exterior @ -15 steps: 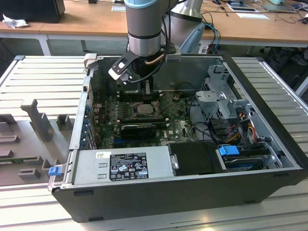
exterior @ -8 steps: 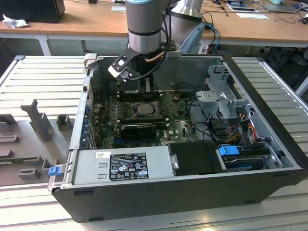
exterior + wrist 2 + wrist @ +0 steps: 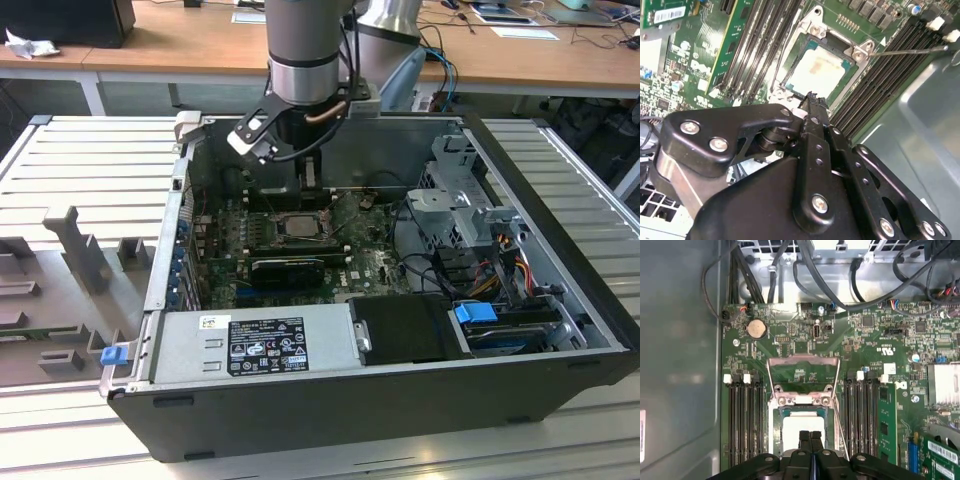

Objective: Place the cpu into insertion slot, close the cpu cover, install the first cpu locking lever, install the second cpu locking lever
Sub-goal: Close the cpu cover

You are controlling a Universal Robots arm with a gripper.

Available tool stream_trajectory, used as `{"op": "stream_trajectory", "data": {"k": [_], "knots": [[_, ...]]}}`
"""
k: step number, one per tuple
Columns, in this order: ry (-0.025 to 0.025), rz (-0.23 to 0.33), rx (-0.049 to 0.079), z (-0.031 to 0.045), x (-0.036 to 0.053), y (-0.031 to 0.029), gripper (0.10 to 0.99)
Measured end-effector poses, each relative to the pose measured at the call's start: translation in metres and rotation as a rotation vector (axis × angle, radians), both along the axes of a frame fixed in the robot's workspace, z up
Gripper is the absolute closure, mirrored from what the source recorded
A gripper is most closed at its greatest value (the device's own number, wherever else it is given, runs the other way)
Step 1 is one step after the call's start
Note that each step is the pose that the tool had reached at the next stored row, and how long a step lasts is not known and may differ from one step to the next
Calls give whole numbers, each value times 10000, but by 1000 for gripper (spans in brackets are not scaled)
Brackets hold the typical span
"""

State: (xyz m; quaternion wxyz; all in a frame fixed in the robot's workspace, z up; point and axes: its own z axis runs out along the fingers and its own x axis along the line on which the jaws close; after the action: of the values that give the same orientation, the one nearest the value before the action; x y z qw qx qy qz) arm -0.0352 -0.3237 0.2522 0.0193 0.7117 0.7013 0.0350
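CPU point(image 3: 791, 432) sits flat in the insertion slot point(image 3: 774, 437), pale metal face up, on the green motherboard point(image 3: 805, 340) inside the open computer case point(image 3: 330, 400). In the first wrist view the CPU cover point(image 3: 802, 360) looks raised on its hinge and leaning back off the chip. I see board through its window, and the chip's face lies bare. In the second wrist view a thin lever rod point(image 3: 910, 50) sticks out from one corner of the slot over the memory slots point(image 3: 890, 85), not tucked down.

My gripper point(image 3: 810, 436) has its two fingers pressed together, with nothing between them that I can see. It hangs down from the arm point(image 3: 305, 50) into the case. In both wrist views its tips are over the slot, just overlapping the chip's face. Whether the tips touch the chip or the frame I cannot tell.

In the exterior view the long dark memory module stands just beside the slot, and the grey power supply point(image 3: 250, 345) sits along the case's near wall.
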Motion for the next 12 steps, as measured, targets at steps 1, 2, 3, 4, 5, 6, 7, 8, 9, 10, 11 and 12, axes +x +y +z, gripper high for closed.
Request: {"op": "stream_trajectory", "data": {"k": [1, 2, 3, 4, 5, 6, 7, 8, 9, 10, 11, 12], "knots": [[1, -2, -1, 21, 16, 2, 980], [0, -1, -1, 102, 20, 5, 980], [0, -2, 1, 113, 67, 5, 980], [1, -1, 0, 114, 88, 5, 980], [1, 0, 0, 114, 110, 4, 980], [1, -2, 0, 114, 172, 4, 980], [1, 0, 0, 114, 201, 4, 980], [2, 1, 0, 114, 212, 5, 980], [2, 0, 0, 114, 220, 5, 980], [2, -1, 0, 114, 231, 6, 980], [2, -1, 0, 114, 241, 6, 980], [3, -1, 0, 114, 255, 6, 980]]}}
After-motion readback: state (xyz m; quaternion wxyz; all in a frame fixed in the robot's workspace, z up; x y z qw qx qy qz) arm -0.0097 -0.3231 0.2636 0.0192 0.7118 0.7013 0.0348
